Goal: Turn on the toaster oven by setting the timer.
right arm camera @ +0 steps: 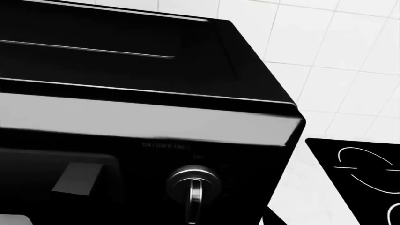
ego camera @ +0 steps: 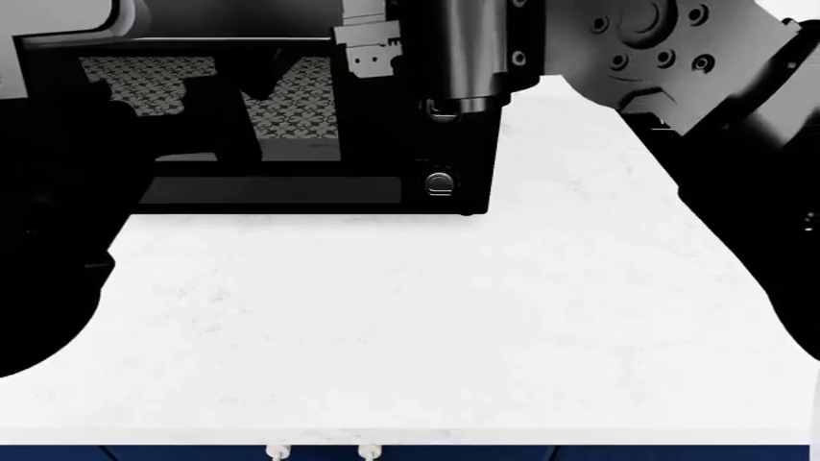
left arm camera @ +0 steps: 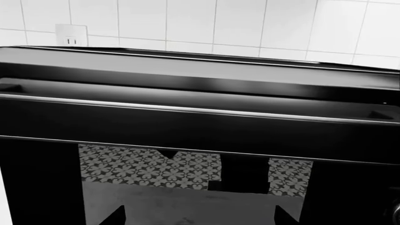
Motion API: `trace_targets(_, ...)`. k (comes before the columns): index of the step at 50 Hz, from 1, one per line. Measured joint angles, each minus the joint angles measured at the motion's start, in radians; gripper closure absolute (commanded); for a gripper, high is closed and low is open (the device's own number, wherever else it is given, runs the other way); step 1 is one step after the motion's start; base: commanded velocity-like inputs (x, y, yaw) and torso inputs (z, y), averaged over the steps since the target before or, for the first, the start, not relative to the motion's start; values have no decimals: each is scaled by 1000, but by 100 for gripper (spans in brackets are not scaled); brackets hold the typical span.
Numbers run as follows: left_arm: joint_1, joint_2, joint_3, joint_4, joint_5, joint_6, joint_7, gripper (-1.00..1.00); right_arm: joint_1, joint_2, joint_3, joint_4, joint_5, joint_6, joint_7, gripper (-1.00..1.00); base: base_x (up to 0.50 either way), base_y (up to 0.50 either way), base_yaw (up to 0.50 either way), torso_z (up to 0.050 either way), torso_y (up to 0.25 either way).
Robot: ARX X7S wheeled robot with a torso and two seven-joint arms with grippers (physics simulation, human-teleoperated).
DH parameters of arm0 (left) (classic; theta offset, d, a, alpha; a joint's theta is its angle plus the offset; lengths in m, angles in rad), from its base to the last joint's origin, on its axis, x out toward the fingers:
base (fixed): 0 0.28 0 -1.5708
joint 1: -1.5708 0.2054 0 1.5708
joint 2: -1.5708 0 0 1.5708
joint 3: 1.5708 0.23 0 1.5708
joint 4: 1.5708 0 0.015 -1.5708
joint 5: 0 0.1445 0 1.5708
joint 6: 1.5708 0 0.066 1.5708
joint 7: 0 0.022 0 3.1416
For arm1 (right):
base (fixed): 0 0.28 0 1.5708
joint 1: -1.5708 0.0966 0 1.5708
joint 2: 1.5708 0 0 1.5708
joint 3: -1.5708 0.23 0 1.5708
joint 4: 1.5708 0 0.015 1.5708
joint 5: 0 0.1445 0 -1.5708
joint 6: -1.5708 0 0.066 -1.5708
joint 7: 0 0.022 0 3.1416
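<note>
The near part of the white counter (ego camera: 423,317) lies bare and wide from its front edge back to the toaster oven (ego camera: 256,134), giving open room in front of both arms. The counter's right edge runs diagonally back, partly hidden by the right arm (ego camera: 743,115), which reaches in from the right.

The right pincer (ego camera: 462,58) is up against the oven's right front column, above a round silver knob (ego camera: 439,181) near the oven's lower front corner. Its fingers are hidden from the head view and only one fingertip shows in the wrist view, so I cannot tell whether they are apart or together.

From the right wrist, another silver knob (right arm camera: 192,185) sits close ahead of the pincer, its pointer bar hanging straight down. Small pale lettering runs just above it, too blurred to read surely. A bright metal strip crosses the oven front above that, and the oven's right edge falls away to the counter beside a flat black stovetop (right arm camera: 362,173) with white ring markings.

The left arm is a dark mass at the oven's left. Its pincer's fingertips show wide apart in its wrist view, so it is open. Its camera faces the oven's top edge and glass door (left arm camera: 187,173).

Farthest back, a white tiled wall (left arm camera: 218,23) carries a power outlet (left arm camera: 70,35).
</note>
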Motion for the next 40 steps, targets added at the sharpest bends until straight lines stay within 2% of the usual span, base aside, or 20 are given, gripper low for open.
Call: trace_targets(40, 6, -11, 13, 2, -9, 17, -4, -100, -6, 2, -6, -8, -1, -11, -2, 100, 0, 0, 0, 0, 0)
